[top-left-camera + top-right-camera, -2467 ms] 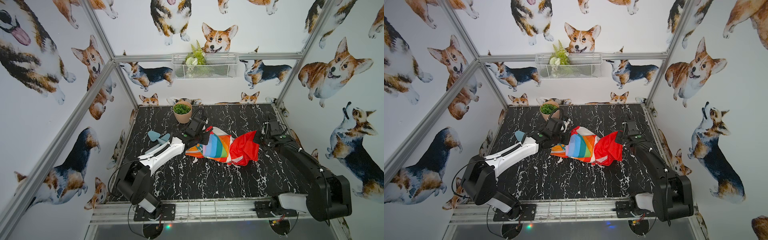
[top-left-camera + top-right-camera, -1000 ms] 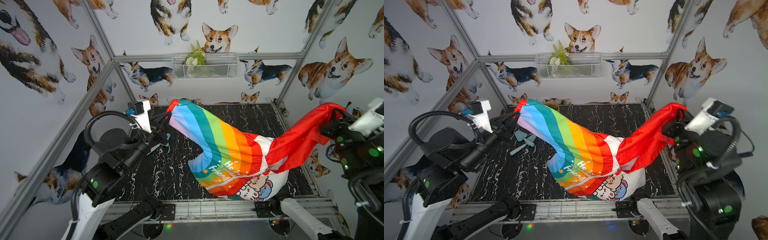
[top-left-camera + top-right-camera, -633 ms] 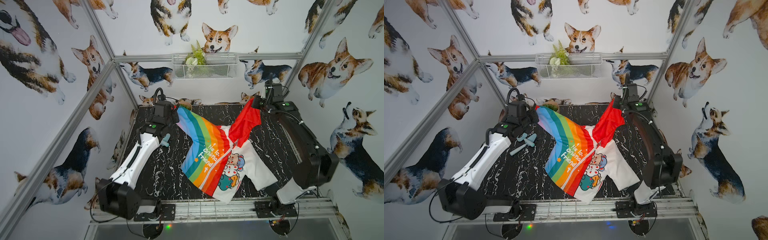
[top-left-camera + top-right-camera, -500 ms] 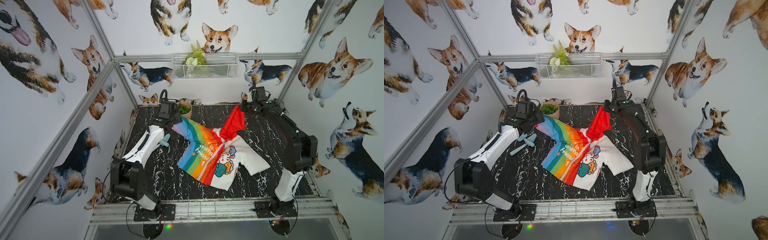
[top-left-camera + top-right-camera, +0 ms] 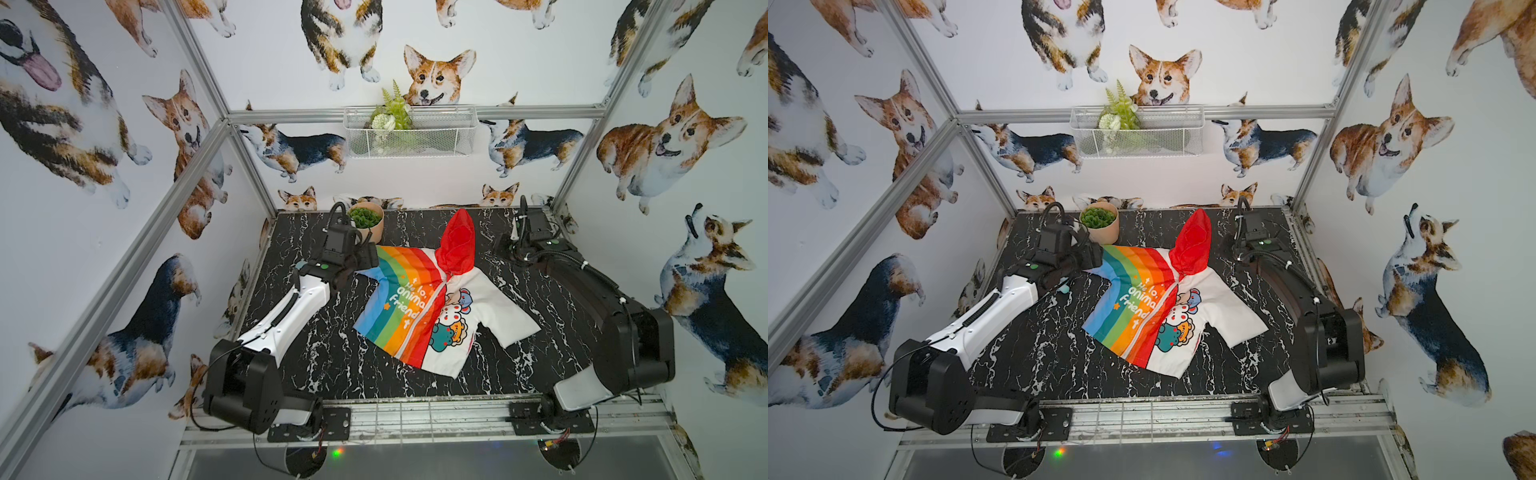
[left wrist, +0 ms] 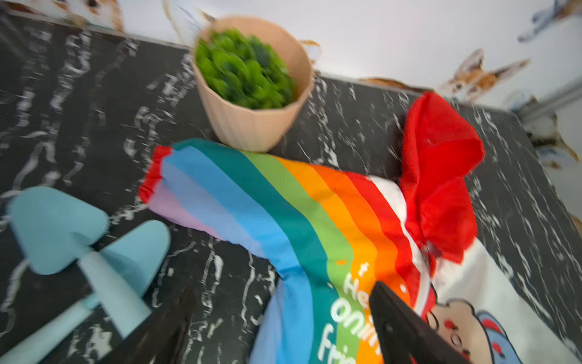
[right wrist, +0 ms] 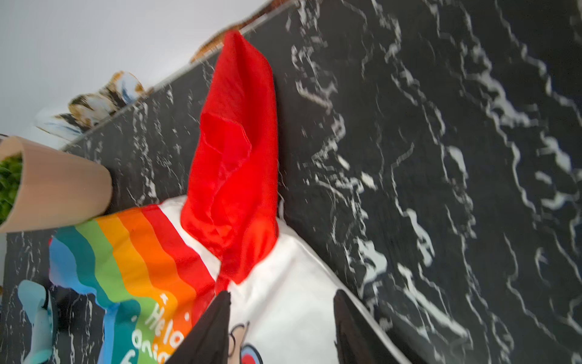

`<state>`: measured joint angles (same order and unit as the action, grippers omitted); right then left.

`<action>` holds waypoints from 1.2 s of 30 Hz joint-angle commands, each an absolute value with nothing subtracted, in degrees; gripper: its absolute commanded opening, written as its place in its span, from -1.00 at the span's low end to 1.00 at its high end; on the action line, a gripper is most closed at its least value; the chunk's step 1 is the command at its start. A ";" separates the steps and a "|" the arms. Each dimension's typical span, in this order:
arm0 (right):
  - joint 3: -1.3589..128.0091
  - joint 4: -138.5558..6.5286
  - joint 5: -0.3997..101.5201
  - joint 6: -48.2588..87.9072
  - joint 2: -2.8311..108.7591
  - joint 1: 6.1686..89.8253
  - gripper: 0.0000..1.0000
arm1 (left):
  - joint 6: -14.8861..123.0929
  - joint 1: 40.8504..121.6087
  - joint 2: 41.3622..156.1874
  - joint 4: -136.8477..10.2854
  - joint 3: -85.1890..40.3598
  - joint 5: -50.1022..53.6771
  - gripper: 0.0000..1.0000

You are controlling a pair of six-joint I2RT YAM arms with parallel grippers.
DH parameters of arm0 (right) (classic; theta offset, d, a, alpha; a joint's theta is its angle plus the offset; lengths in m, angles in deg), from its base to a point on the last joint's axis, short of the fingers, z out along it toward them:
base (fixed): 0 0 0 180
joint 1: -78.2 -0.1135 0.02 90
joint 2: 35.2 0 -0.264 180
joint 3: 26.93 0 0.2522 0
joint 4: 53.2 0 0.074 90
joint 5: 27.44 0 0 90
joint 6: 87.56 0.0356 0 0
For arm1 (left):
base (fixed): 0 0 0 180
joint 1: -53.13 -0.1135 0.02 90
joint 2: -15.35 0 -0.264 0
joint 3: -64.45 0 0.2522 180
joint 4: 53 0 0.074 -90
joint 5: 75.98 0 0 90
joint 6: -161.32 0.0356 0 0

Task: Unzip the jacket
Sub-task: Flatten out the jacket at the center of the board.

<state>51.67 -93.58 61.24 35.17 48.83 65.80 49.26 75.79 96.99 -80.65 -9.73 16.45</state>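
Jacket (image 5: 399,316) spread flat on table (image 5: 324,361), zipper (image 5: 430,316) closed, hood (image 5: 457,245) toward far side. Left gripper (image 6: 283,288) — jaws wide apart — and right gripper (image 7: 282,293), jaws parted, grip nothing.

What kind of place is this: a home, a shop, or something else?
Probably a robot test booth, not a home. A white-and-black robot arm and a black robot arm are mounted on a metal rail beside a black marble-patterned tabletop, and silver aluminium frame bars hold corgi-printed wall panels around it.
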 commanded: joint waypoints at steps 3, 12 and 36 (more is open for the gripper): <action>39.43 -99.37 69.28 40.47 37.87 63.45 -0.17 | 51.19 82.60 103.71 -73.32 -7.27 10.47 0.42; 20.65 -107.68 75.95 46.90 12.39 65.07 0.43 | 49.76 89.15 117.35 -65.43 -8.83 7.26 0.32; 6.57 -85.79 49.59 52.81 20.02 80.21 0.33 | 49.79 89.03 122.20 -67.36 -10.31 8.91 0.29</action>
<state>7.35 -89.53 53.15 50.78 18.69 79.83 49.72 89.14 122.04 -66.69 -10.06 7.95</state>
